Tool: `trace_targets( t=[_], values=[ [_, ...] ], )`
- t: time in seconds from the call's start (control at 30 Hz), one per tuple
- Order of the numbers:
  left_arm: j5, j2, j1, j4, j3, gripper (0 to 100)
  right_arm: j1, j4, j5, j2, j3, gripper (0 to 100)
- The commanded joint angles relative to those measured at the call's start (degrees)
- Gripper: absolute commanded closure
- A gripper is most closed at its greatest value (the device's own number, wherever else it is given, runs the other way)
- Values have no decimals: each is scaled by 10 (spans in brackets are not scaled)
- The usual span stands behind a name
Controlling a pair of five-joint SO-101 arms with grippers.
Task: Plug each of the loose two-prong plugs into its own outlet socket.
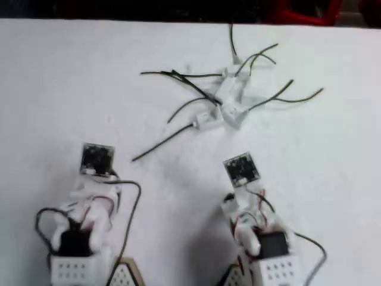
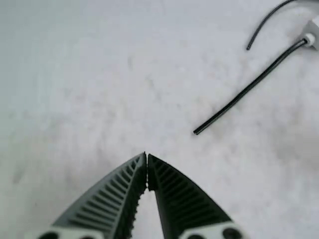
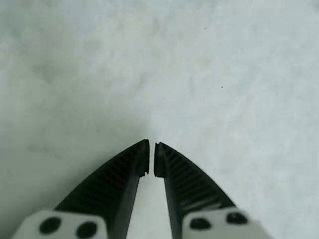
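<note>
From above, the white plug and socket bodies (image 1: 221,102) lie in one tangled cluster towards the far side of the bench (image 1: 59,89), their dark wires (image 1: 178,76) splayed outward in all directions; at this range a plug cannot be told from a socket, nor whether any pair is joined. Both arms sit at the near edge, well apart from the cluster, the left arm (image 1: 89,208) beside the right arm (image 1: 259,229). The wrist cameras add what the overhead view lacks. The left pincer (image 2: 147,172) has its ribbed tips pressed together and grips nothing; ahead of it lies one long wire (image 2: 249,87), its cut end on the bench and its other end running into a white body (image 2: 313,35) at the picture's edge, with a second wire tip (image 2: 264,22) close by. In the high view that long wire (image 1: 164,143) trails from the cluster towards the left arm. The right pincer (image 3: 151,159) is closed to a hairline slit, also with nothing in it, above plain bench surface. The bench is white and matte with faint mottling. Beyond its far edge runs a dark strip of room with a red thing (image 1: 303,11) in it. Nothing lies between the arms and the cluster apart from that trailing wire.
</note>
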Motion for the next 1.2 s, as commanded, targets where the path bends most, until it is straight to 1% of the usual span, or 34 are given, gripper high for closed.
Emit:
trace_targets(
  t=[0.0, 0.07, 0.2, 0.4, 1.17],
  values=[
    [-8, -7, 15, 1, 11, 976, 15, 4, 5, 4, 9, 981],
    [-8, -7, 15, 10, 11, 976, 29, 14, 5, 5, 9, 981],
    [-8, -7, 15, 77, 11, 976, 68, 50, 3, 4, 9, 981],
    [-6, -7, 15, 146, 11, 976, 118, 48, 1, 4, 9, 981],
    [-5, -7, 15, 147, 11, 976, 119, 48, 2, 4, 9, 981]
  ],
)
